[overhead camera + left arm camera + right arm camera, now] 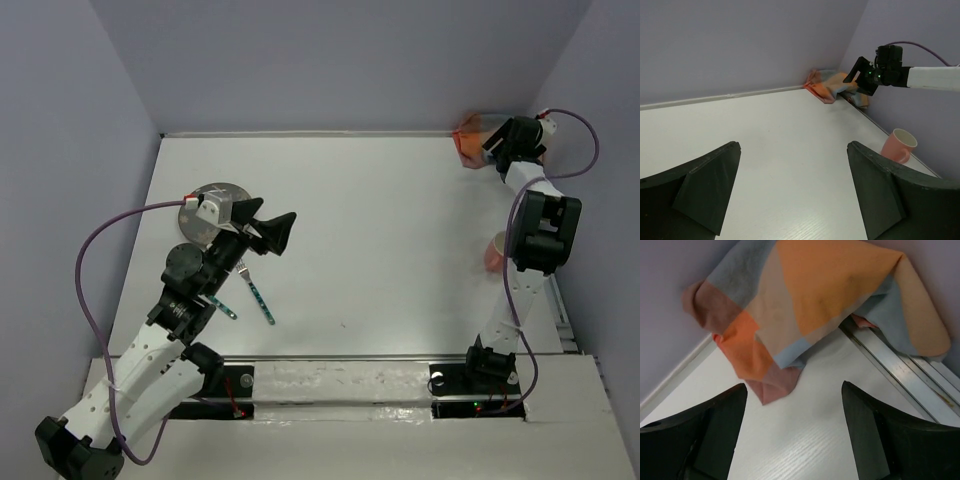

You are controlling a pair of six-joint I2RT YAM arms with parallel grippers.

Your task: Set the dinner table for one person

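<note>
The white dinner table fills the top view. A grey round plate lies at its left, partly under my left arm. Two teal-handled utensils lie near it. My left gripper is open and empty above the table right of the plate; the left wrist view shows it over bare tabletop. An orange-and-blue checkered cloth is bunched in the far right corner. My right gripper is open and empty just in front of the cloth. A pink cup stands by the right edge.
Purple walls close the table in at the back and sides. A metal rail runs along the right edge under the cloth. My right arm stretches along that edge and partly hides the cup.
</note>
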